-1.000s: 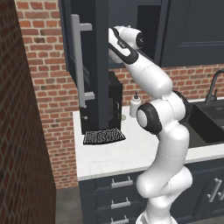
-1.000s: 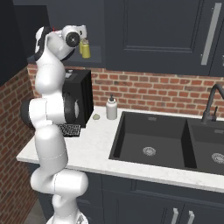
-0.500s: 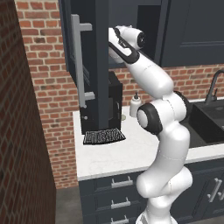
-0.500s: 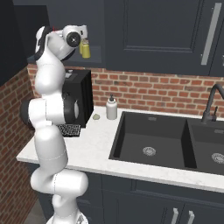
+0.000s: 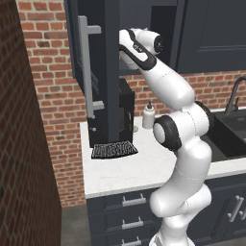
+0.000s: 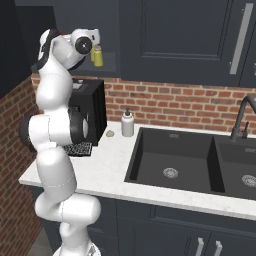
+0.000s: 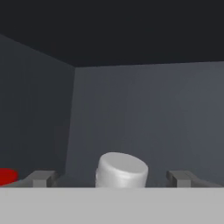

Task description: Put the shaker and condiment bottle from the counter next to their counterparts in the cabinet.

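Going left to right from the hand view: there's a small red thing (image 7: 6, 176) low down, well off to the tool's left, too cut off to tell what it is. Next is the left finger (image 7: 41, 178), then the shaker's (image 7: 121, 168) pale cap sitting right between the fingers, then the right finger (image 7: 183, 177). The tool (image 7: 113, 178) is spread wide with daylight on both sides of the cap, so it's gripping nothing. The shaker stands upright inside the cabinet (image 7: 144, 109), with the back wall beyond it.

My read is that this is the let-go-and-leave bit. I'd back the tool straight out along its own axis, jaws wide, with no roll or sideways drift. The cap is close enough to both fingers that a small twist could tip it. Once it's out, mind the open door (image 5: 91, 72) on the tool's left. The taller white bottle (image 6: 127, 123) down on the table isn't the next target.
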